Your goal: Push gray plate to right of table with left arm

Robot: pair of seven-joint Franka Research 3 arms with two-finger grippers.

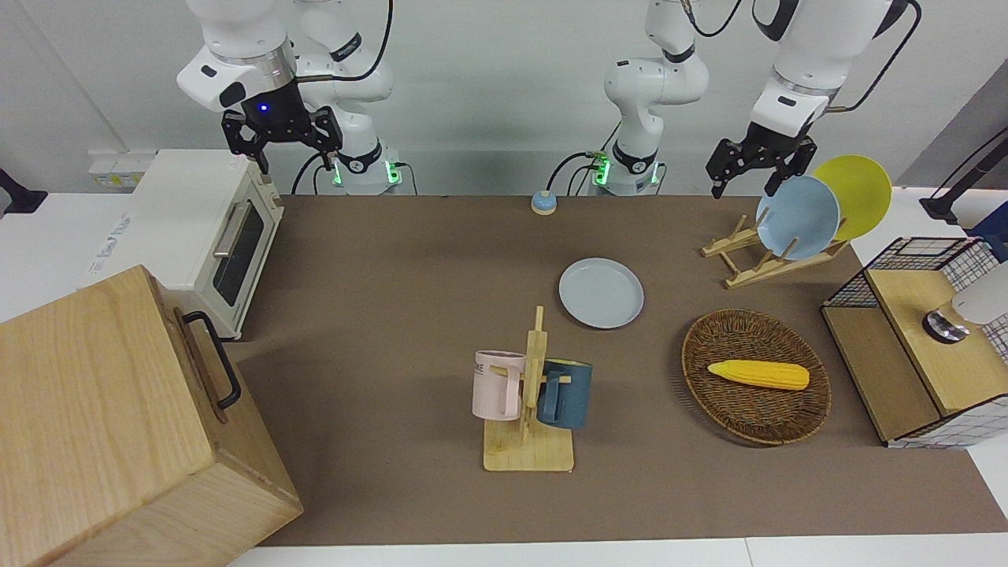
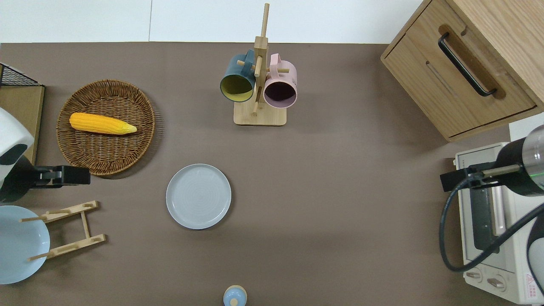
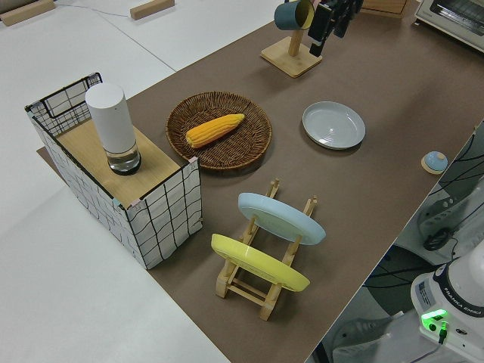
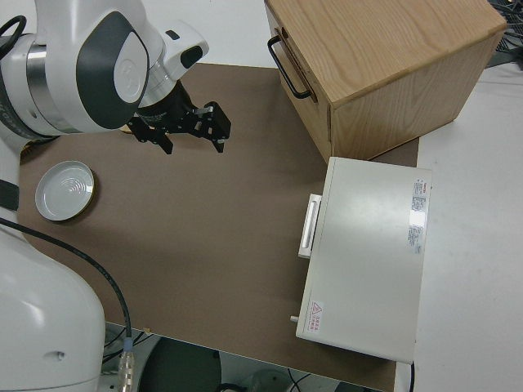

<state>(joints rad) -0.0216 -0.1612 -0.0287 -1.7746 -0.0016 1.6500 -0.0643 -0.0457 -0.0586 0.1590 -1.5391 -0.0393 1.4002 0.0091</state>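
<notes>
Left gripper [image 1: 752, 178] hangs with fingers spread wide, well apart from the gray plate [image 2: 198, 196] lying flat mid-table; right arm's parked.

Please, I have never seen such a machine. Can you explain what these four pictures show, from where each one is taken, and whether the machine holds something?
These are two white robot arms at a brown table. One picture faces them across the table, one looks straight down, and two look from the table's ends. The left gripper hangs open over the wooden dish rack, which holds a sky-blue plate and a yellow plate. The right arm is parked, its gripper open. Neither holds anything. The gray plate lies flat mid-table. Farther from the robots stands a mug stand with a pink and a dark blue mug. A wicker basket holds corn. At the right arm's end are a toaster oven and a wooden cabinet.
</notes>
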